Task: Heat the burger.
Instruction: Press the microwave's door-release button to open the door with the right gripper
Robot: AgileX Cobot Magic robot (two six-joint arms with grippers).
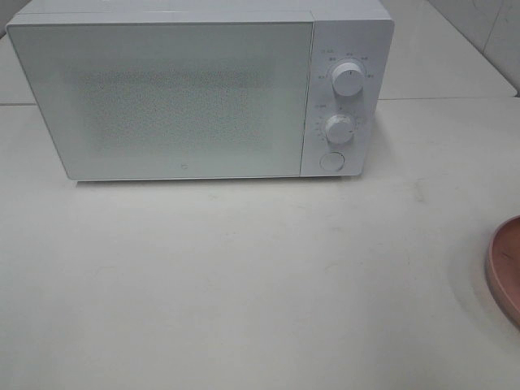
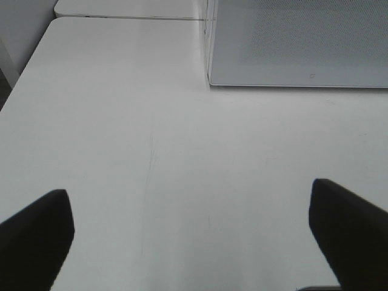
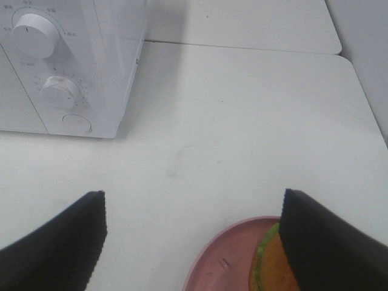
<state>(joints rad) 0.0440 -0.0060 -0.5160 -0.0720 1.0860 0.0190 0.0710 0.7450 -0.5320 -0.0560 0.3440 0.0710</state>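
Observation:
The burger, golden-brown bun with green lettuce, lies on a round pink plate, partly hidden behind one finger in the right wrist view. In the exterior high view only the plate's rim shows at the right edge; the burger is out of that view. My right gripper is open, above the table just beside the plate. My left gripper is open and empty over bare table. The white microwave stands at the back with its door shut. Neither arm shows in the exterior high view.
The microwave has two knobs and a round button on its right panel. The white table has a seam behind the microwave and a wall at the far right.

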